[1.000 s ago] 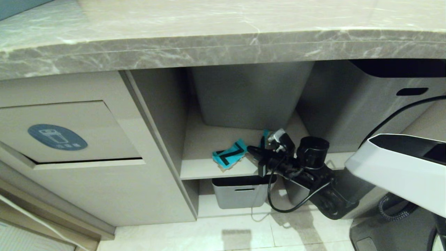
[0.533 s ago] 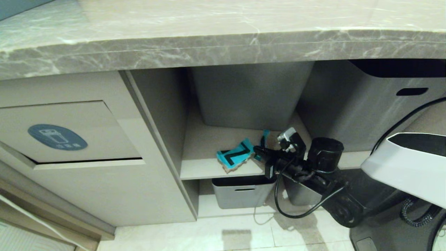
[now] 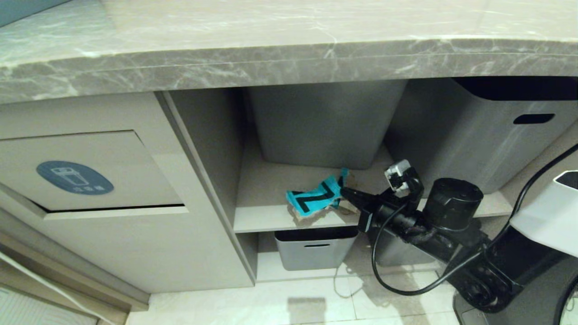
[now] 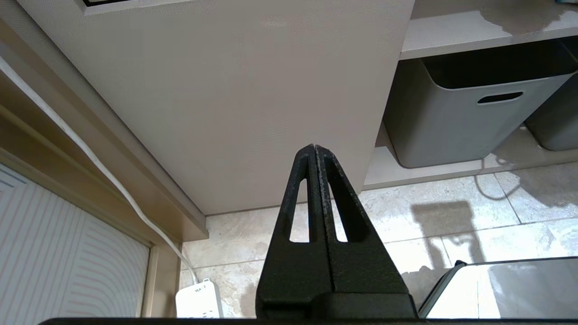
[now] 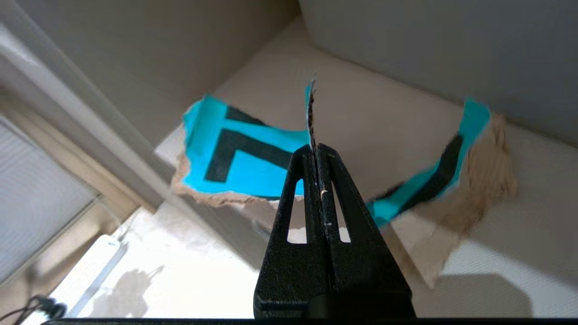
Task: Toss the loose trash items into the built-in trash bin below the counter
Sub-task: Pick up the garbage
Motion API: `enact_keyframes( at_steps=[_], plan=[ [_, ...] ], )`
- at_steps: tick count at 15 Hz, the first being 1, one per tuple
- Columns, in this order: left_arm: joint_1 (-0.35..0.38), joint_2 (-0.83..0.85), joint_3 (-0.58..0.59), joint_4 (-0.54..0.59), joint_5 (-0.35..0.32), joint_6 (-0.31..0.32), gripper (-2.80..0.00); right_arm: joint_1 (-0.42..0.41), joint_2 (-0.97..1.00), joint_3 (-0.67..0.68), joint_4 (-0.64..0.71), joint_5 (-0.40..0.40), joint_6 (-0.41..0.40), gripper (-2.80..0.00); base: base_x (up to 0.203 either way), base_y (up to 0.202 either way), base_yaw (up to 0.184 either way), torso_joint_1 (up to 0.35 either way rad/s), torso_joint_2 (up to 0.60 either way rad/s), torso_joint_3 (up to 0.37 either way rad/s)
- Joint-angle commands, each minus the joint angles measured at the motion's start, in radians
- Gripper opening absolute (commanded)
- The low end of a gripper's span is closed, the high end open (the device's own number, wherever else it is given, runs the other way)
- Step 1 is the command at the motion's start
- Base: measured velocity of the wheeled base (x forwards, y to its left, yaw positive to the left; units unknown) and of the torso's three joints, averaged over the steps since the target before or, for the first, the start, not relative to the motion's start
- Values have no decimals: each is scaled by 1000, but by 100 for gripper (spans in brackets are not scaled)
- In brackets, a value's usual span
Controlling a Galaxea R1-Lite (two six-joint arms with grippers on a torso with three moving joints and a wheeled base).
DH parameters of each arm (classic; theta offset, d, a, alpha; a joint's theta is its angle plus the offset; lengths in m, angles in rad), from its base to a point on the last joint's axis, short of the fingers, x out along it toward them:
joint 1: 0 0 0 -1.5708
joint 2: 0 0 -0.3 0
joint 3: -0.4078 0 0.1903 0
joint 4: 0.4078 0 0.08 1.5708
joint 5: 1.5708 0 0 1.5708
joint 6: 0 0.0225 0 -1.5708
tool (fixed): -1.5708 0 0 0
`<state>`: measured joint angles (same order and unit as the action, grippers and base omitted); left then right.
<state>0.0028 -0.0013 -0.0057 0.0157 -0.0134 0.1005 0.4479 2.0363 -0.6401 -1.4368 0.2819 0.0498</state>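
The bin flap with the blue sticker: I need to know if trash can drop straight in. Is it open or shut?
Shut. The flap lies flush in the cabinet front, only a thin dark seam along its lower edge.

A shelf (image 3: 266, 212) of pale beige board sits in an open cabinet bay. At its back stands a tall grey tub (image 3: 323, 122), and to the right of it a larger grey tub (image 3: 474, 135) with a dark handle slot near its rim. Below the shelf, on the bay's bottom board, a smaller grey tub (image 3: 311, 250) with a handle slot stands just beside another grey tub (image 4: 555, 122). The floor (image 3: 253, 307) is pale glossy tile with thin grout lines. At the far left, a white cable (image 4: 90, 153) runs down along a wooden frame to a white power strip (image 4: 198, 300) lying on the floor.
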Motion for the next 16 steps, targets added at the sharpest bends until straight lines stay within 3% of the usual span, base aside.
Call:
enact_keyframes(
  at_steps=[1,9,10,14,16],
  plan=[
    [0,0,0,1,0,1,-280,2,-58,49,-10,2,2,-280,0,0,0,0,0,0],
    [0,0,0,0,-1,-38,-280,6,-116,155,-10,-3,4,-280,0,0,0,0,0,0],
    [0,0,0,-1,-1,-41,0,10,-127,161,-10,-3,4,-280,0,0,0,0,0,0],
    [0,-2,4,-16,1,-65,0,9,-140,158,-10,0,5,-280,0,0,0,0,0,0],
    [0,3,-51,-47,-1,-78,0,9,-142,156,-10,0,5,-280,0,0,0,0,0,0]
  ],
)
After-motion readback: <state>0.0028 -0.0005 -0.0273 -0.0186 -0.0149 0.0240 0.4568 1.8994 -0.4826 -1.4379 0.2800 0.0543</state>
